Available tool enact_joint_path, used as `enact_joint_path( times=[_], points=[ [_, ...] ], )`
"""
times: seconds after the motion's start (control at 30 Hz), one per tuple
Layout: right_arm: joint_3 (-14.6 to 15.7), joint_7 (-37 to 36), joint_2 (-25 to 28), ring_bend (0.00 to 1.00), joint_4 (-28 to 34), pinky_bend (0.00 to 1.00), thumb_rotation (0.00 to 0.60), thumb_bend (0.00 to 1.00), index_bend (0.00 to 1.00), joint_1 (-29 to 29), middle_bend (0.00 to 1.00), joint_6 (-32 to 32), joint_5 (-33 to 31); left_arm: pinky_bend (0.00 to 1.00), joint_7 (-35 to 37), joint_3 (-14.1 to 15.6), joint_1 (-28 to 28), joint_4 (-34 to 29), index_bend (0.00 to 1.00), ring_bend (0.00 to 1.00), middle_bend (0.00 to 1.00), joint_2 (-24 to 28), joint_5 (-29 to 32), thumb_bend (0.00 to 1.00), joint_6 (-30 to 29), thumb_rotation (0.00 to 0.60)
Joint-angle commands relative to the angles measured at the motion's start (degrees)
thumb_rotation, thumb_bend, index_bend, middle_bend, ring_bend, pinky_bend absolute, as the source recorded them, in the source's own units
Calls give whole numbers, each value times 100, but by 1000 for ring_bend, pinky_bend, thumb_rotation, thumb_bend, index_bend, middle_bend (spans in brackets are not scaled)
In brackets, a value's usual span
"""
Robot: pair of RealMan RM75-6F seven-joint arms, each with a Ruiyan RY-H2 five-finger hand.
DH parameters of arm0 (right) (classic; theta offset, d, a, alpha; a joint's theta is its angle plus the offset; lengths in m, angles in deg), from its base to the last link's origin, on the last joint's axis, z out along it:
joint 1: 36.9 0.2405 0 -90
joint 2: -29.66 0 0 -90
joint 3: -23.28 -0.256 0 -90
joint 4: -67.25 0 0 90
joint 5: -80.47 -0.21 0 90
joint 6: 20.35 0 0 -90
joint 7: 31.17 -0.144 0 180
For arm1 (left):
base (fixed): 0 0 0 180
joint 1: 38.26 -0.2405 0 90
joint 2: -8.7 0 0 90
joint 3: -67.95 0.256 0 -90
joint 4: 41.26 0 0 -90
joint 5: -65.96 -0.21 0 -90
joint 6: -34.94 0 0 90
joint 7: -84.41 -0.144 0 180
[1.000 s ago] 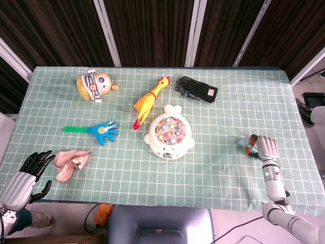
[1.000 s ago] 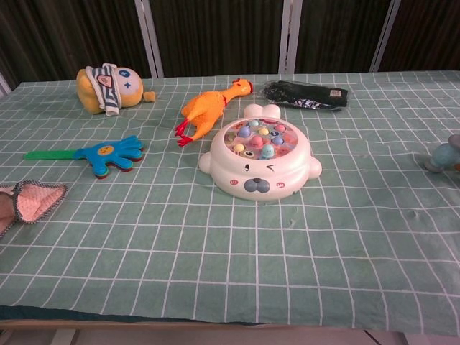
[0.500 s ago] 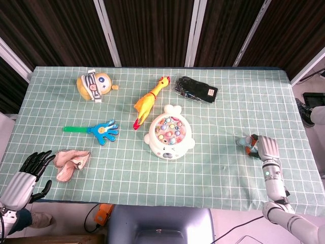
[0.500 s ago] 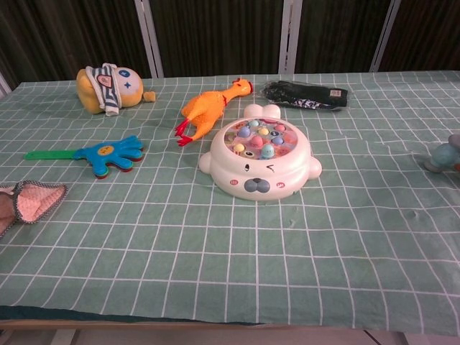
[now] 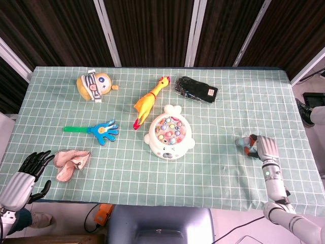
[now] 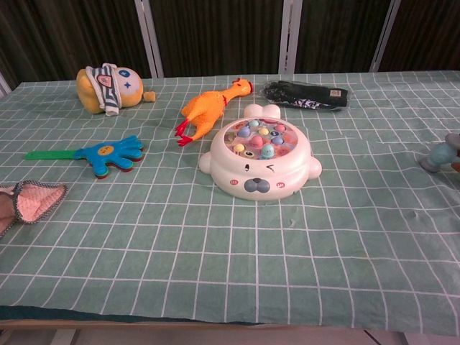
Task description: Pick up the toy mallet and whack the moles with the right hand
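The whack-a-mole toy (image 5: 170,133) (image 6: 260,157) is a white animal-shaped dish with coloured moles, lying mid-table. The toy mallet (image 5: 246,143) (image 6: 437,154), grey-blue with orange, lies at the table's right edge. My right hand (image 5: 267,148) covers its handle with fingers curled around it, and only the mallet's head shows; the chest view cuts the hand off. My left hand (image 5: 24,177) hangs off the near left corner of the table, fingers apart and holding nothing.
A rubber chicken (image 5: 149,100) and a black glove (image 5: 197,89) lie behind the mole toy. To the left are a yellow plush (image 5: 93,85), a blue hand clapper (image 5: 98,130) and a pink cloth (image 5: 69,161). A green checked cloth (image 5: 213,168) covers the table.
The mallet head has shifted slightly left together with my right hand. My left hand has not moved.
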Motion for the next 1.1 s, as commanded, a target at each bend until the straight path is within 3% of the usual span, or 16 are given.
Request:
enact_joint_path(
  times=[0.03,0.13,0.33,0.43,0.57,0.73,0.87,1.1],
  points=[
    [-42,-71,36,777,63,714,600,524,865,-2,683,54,15,0,9,-1,-3,1,0,0,0,3,0,504,-9,600],
    [-195,-332,326,777,499,714,600,524,865,-11,683,123,40,0,40,-7,-12,7,0,0,0,12,9,505,-32,600],
    [-440,371,1812,777,2368,713,600,524,865,132,683,-63,-168,0,106,-2,-26,14,0,0,0,27,-27,505,-92,600],
    [-559,999,2395,777,3243,713,600,524,866,380,683,-287,-572,0,99,9,-28,11,0,0,0,22,-46,505,-93,600],
    [-651,1831,2996,777,4272,712,600,525,868,1123,683,-939,-1611,0,45,23,-24,-4,0,0,0,13,-68,505,-76,600],
    [-444,2903,3084,777,4891,711,600,526,868,2306,683,-1053,-2942,0,79,6,-62,9,0,0,0,35,-24,504,-136,600],
    [-155,3484,2927,777,5015,709,600,537,870,3397,683,-1046,-4394,0,235,-27,-80,56,0,0,0,70,41,505,-178,600],
    [549,4413,2411,777,4952,704,600,553,871,4681,683,-581,-5655,0,475,-34,-88,146,0,0,0,111,30,504,-237,600]
  ],
)
